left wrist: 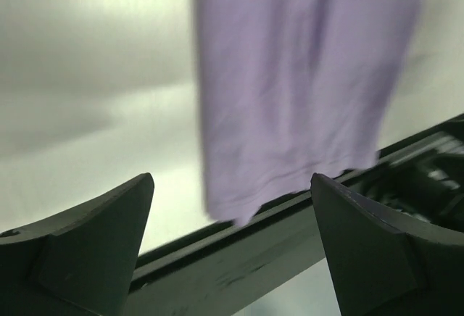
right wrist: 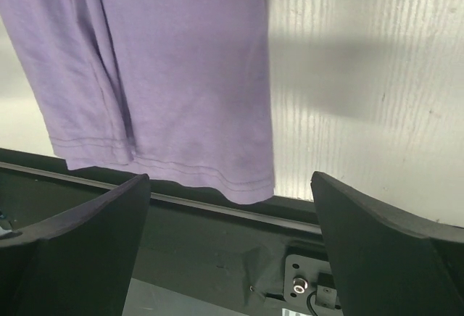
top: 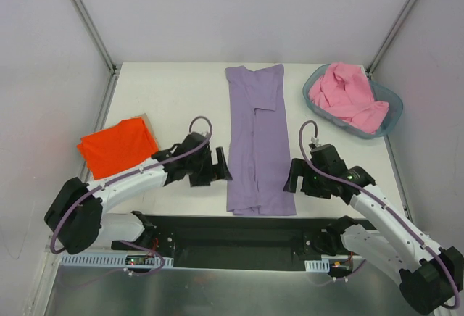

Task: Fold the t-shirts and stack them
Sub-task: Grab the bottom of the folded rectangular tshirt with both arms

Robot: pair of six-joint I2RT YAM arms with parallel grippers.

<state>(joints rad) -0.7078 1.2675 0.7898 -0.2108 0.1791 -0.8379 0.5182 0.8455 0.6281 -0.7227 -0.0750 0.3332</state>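
Note:
The lavender t-shirt (top: 255, 142) lies as a long narrow strip down the middle of the table, its hem at the near edge. It also shows in the left wrist view (left wrist: 297, 98) and the right wrist view (right wrist: 174, 69). My left gripper (top: 212, 170) (left wrist: 232, 258) is open and empty just left of the strip's lower part. My right gripper (top: 296, 183) (right wrist: 230, 258) is open and empty just right of the hem corner. The orange-red t-shirt (top: 118, 146) lies folded at the left. The pink t-shirt (top: 344, 97) is bunched in the basket. The teal t-shirt is out of view.
The grey-blue plastic basket (top: 392, 104) stands at the back right corner. A dark rail (top: 239, 230) runs along the table's near edge, right under the lavender hem. White walls enclose the left, back and right of the table.

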